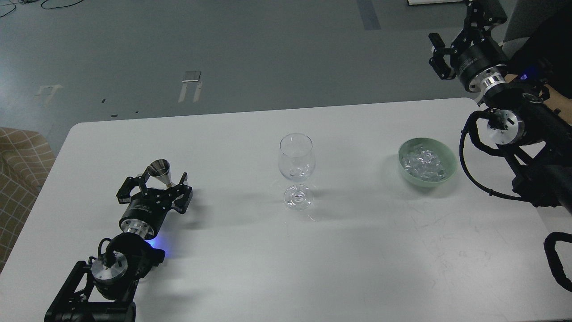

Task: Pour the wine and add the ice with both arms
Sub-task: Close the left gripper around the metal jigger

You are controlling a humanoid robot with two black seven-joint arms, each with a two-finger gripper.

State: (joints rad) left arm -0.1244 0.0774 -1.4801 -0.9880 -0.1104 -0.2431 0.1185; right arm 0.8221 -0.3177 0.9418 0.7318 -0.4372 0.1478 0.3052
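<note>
From my seat at the controls, the white desk fills most of the head view, its far edge running across the upper third with rounded corners at both ends. Beyond that edge is grey floor with a few tape marks, and a tan checked seat shows at the left border.

My left claw lies low over the desk's left part, well inside the left edge. Its fingers are spread apart, and a small metal jigger stands just past them, between the fingertips as seen from here; I cannot tell whether any finger touches it. A blue light glows at the wrist behind it.

My right claw is raised beyond the far right corner of the desk, over the floor. It looks open, with one finger standing clear to the left, and it holds nothing.

The wine glass stands upright near the middle of the desk and looks empty. The ice is piled in a pale green bowl to the right of the glass, well apart from it and near the desk's right side.

There is wide bare desk between the left claw and the glass, between the glass and the bowl, and all along the near half. The right arm's cable loops hang just beside the bowl's right rim.

There is faint printing on the left claw's body, too small to read.
</note>
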